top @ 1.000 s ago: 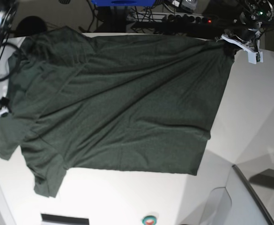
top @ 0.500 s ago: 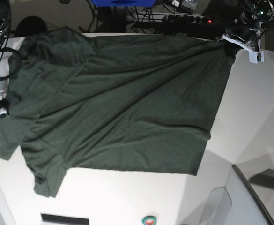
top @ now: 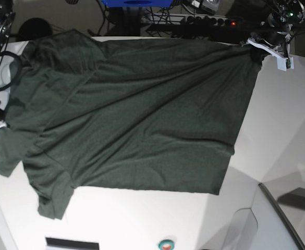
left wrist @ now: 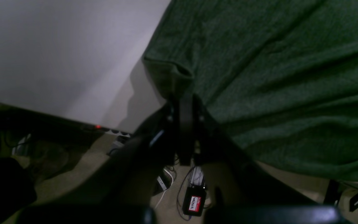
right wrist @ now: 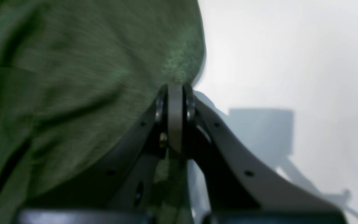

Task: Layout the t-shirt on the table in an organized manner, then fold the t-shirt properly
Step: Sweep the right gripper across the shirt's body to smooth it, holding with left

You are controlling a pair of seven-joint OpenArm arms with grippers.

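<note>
My right gripper [right wrist: 175, 93], which stood partly open at the shirt's edge a second ago, has now pinched shut on the plain dark green short-sleeved t-shirt [top: 131, 114], right at the hem where cloth meets bare tabletop. In the base view the fabric near that corner has crept slightly toward the arm. My left gripper [left wrist: 183, 102] is unchanged, clamped narrow on the shirt's far corner at the table edge.

So I judge both corners are now held, and I can tension and spread the cloth. The layout step is still in hand, folding not begun, since one sleeve lies bunched along the near side.

The shirt lies spread across the large smooth white table [top: 288, 120], creased diagonally, with its far edge at the table's far edge.

Count: one t-shirt, one table, two grippers, both closed on cloth
</note>
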